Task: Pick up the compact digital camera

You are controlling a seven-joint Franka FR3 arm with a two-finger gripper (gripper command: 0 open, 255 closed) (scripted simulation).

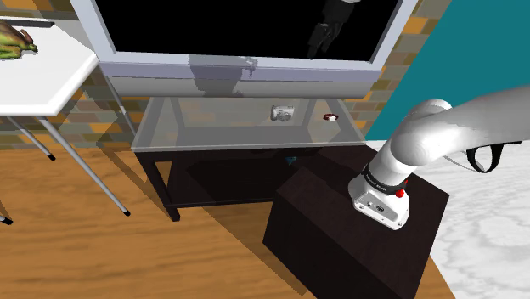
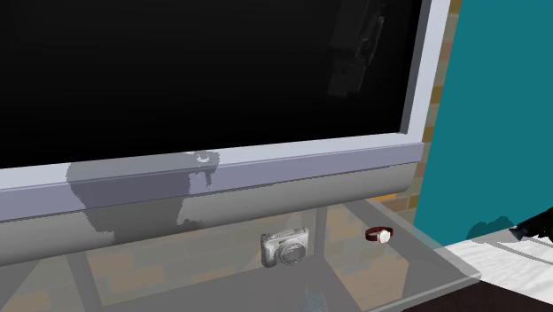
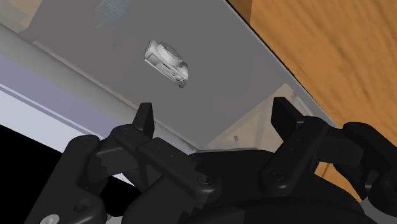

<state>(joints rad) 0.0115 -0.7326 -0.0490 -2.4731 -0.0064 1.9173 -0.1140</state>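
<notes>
The compact digital camera point(image 1: 282, 112) is small and silver, with its lens facing forward. It lies on the glass top of the TV stand point(image 1: 212, 127), below the screen's lower edge; it is also in the second exterior view point(image 2: 284, 247). My black gripper point(image 1: 324, 40) hangs high above the glass in front of the dark TV screen point(image 1: 221, 25). In the wrist view the gripper point(image 3: 215, 118) is open, its fingers wide apart with nothing between them. The camera point(image 3: 167, 62) lies well beyond the fingertips on the grey glass point(image 3: 248, 76).
A small wristwatch point(image 1: 331, 117) lies on the glass near the camera, towards the teal wall point(image 1: 459, 42). A white folding table point(image 1: 42, 76) stands at the shoulder view's left. The black stand box point(image 1: 340, 238) sits on the wood floor point(image 1: 102, 255).
</notes>
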